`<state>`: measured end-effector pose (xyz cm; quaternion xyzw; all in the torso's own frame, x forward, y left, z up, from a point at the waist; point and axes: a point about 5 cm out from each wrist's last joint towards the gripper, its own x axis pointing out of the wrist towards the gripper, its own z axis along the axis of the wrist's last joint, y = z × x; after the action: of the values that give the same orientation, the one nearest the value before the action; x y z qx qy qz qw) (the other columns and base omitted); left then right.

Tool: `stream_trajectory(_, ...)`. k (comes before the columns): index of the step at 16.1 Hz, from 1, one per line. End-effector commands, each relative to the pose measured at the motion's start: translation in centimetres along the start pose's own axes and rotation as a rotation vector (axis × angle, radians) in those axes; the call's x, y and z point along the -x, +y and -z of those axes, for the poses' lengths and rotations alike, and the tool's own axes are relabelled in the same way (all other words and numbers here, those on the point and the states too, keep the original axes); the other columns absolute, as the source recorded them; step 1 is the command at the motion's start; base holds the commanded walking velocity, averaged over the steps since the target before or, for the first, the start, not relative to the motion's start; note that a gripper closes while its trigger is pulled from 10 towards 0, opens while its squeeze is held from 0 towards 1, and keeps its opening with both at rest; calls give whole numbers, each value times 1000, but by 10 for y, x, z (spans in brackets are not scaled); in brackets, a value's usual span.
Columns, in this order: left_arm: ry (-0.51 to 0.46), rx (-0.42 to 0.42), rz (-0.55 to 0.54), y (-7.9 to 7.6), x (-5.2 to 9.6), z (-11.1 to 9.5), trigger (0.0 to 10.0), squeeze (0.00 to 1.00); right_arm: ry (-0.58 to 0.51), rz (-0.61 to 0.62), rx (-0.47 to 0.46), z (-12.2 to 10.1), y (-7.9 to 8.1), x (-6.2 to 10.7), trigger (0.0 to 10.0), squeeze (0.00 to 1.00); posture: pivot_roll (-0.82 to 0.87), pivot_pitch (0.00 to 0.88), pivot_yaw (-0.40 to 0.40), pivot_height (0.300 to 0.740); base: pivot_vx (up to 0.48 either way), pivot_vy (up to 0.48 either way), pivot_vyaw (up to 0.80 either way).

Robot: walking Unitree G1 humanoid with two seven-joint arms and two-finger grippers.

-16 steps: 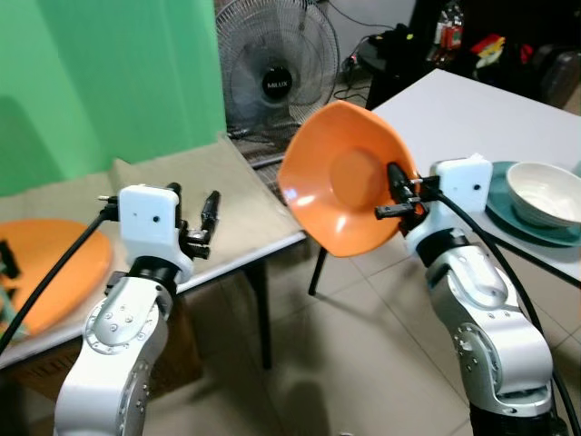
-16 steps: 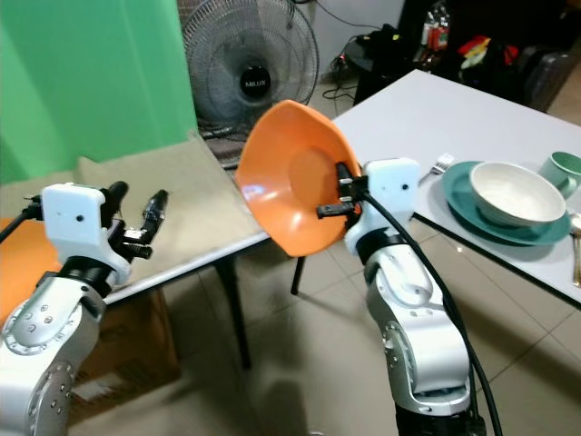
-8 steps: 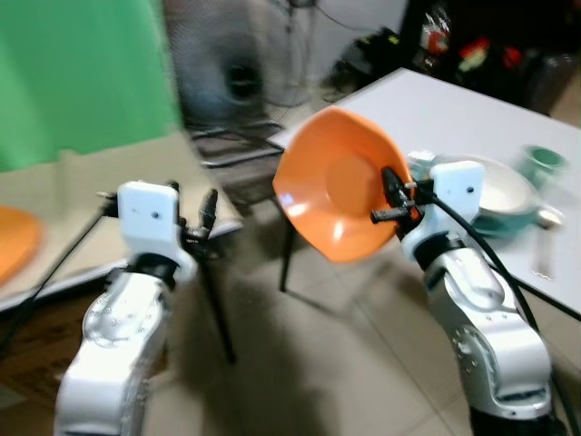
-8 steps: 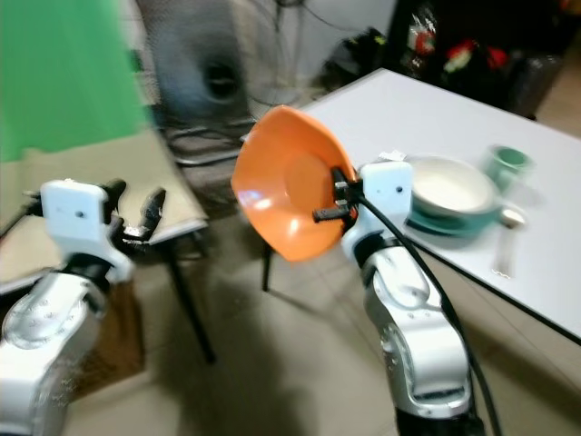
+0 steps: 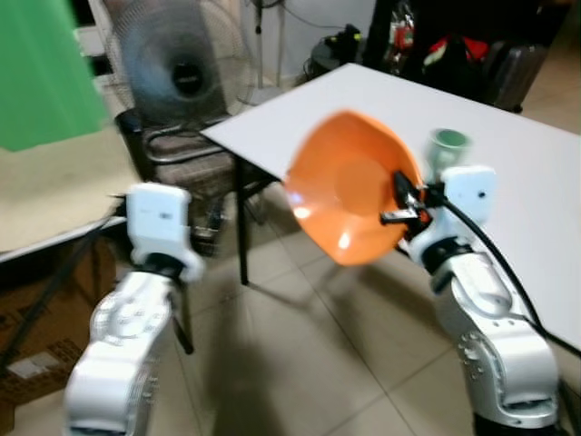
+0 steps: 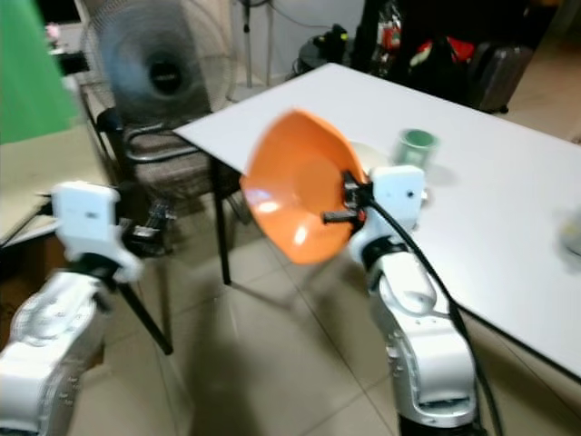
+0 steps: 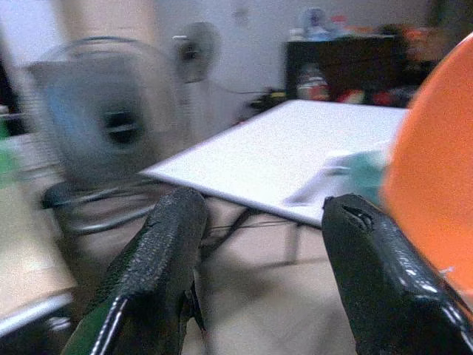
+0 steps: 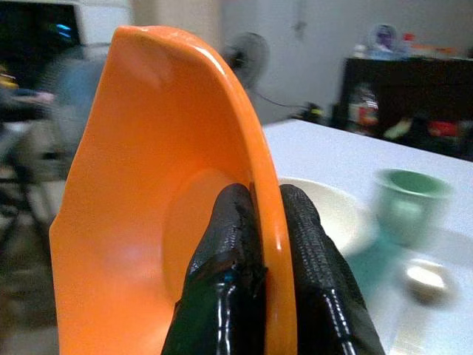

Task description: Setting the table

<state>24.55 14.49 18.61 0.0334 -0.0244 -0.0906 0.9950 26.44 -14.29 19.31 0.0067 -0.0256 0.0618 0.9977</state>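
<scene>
floor: beige tiles (image 5: 300, 363) lying below | fan (image 5: 177, 73) standing in front of chair (image 5: 182, 154) backrest | green screen (image 5: 45, 73) hanging left

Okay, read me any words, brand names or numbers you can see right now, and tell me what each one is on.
None can be read.
The fan has a dark centre badge, too blurred to read.
The orange bowl in the right gripper bears no print.

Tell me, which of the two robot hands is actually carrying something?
The right gripper: its two black fingers pinch the rim of the orange bowl, held on edge above the floor. The left gripper has its fingers apart with nothing between them.
</scene>
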Motion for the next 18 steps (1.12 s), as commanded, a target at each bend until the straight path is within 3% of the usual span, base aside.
stream_trajectory(1, -5, -16, -13, 5, 0, -2, 10000, 0, -54, -7, -14, -12, 3, 0, 10000, 0, -73, 1, 16, 740, 0, -480, 0)
stream_trajectory(7, 5, -29, 7, 5, -1, -1, 10000, 0, -47, 2, -27, -11, 4, 2, 10000, 0, -81, 9, 34, 740, 0, -480, 0)
stream_trajectory(11, 8, -30, 16, 3, -1, 0, 10000, 0, -3, -52, -103, -6, 8, 2, 10000, 0, -83, 10, 34, 740, 0, -480, 0)
stream_trajectory(18, 13, -32, 17, 3, 0, 1, 10000, 0, 33, -115, -146, -4, 14, 3, 10000, 0, -78, 13, 26, 740, 0, -480, 0)
